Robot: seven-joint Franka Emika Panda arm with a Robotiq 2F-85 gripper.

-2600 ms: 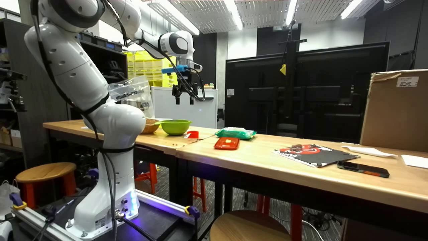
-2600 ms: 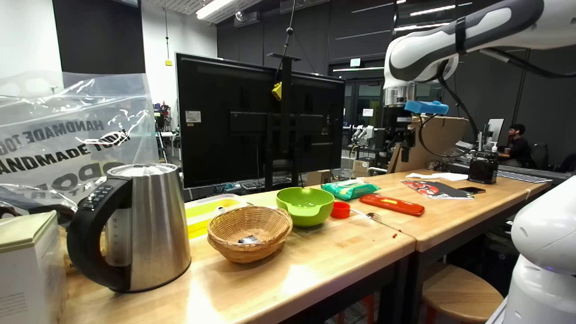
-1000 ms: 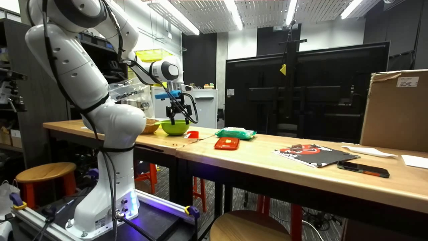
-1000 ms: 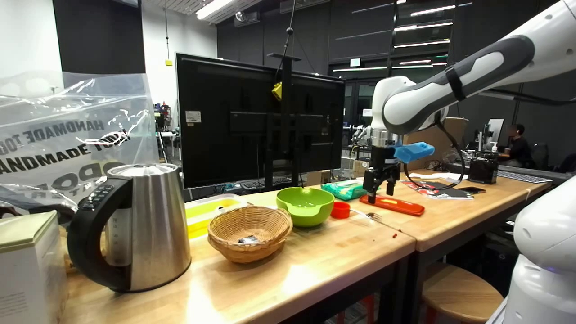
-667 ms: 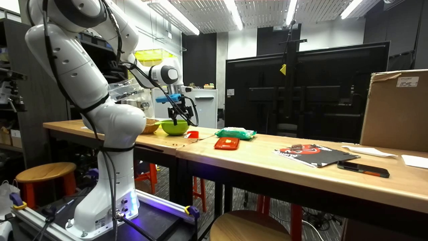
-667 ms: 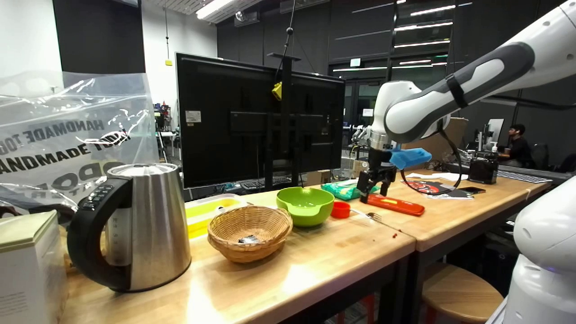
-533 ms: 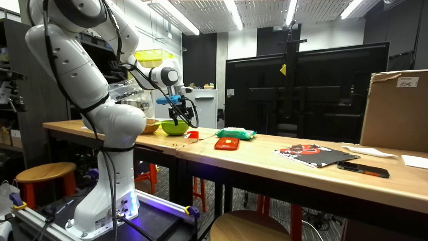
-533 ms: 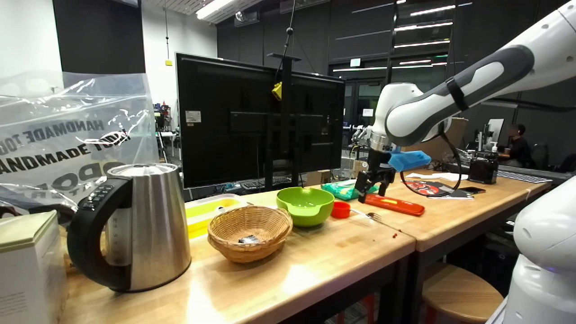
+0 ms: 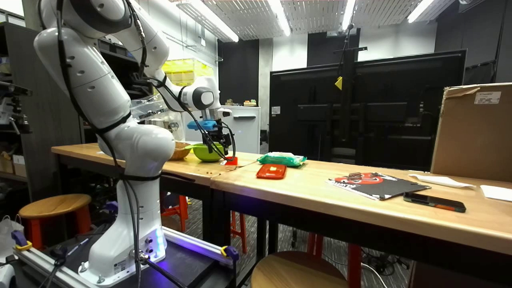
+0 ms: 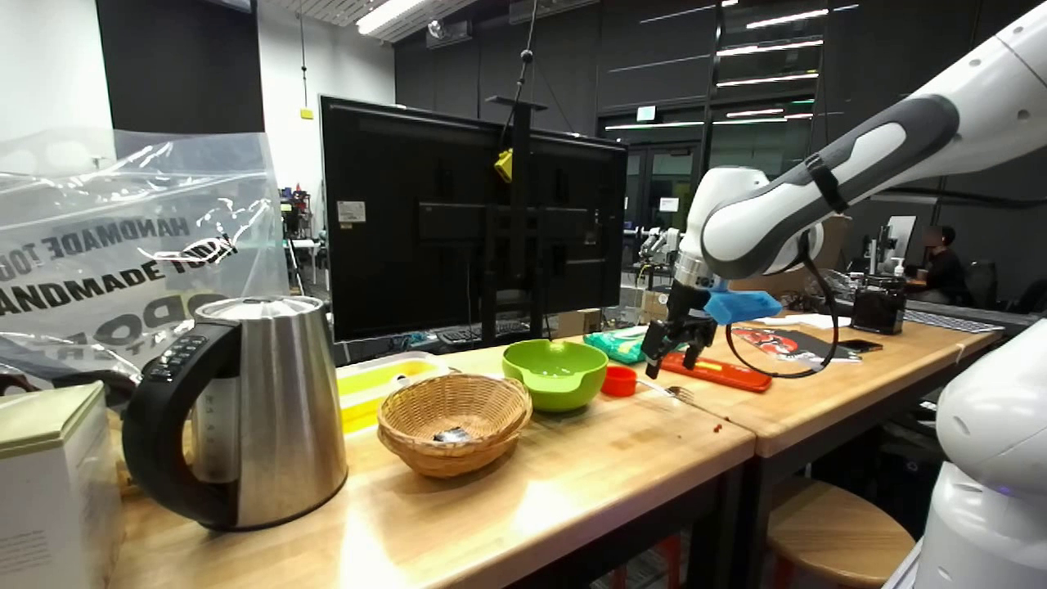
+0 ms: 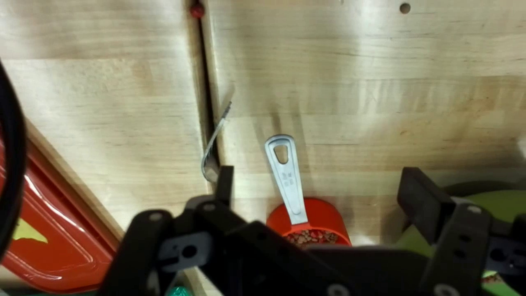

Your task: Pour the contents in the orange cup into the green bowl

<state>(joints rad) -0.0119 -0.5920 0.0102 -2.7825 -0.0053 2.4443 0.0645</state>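
In the wrist view I see one gripper (image 11: 317, 181) with its two fingers (image 11: 225, 185) spread wide apart, and they have hold of nothing. In the gap between them, but farther from the camera than the tips, there is one orange measuring cup (image 11: 326, 216); its one grey handle (image 11: 287, 181) points to the top of this view, and in the cup are many small reddish-brown pieces (image 11: 310, 237), too many for me to count. Left of the handle I find one fork (image 11: 209, 153), at the seam of two wooden tabletops (image 11: 123, 123), and farther up in the same seam one red bead (image 11: 197, 10). One red tray (image 11: 61, 263) is at the left; at the right, one green bowl (image 11: 502, 202) is partly hidden by a finger. In an exterior view, where one steel kettle (image 10: 286, 417) and one wicker basket (image 10: 458, 462) (or two nested, I cannot tell which) stand in front, the cup is upright on the wood, just beside the bowl; the gripper leans above, near the cup but apart from it. In an exterior view with one phone (image 9: 435, 202) and one green packet (image 9: 282, 160), the gripper is in front of a part of the bowl, and the cup shows just below its tips; from that side I cannot tell how wide the jaws are spread.
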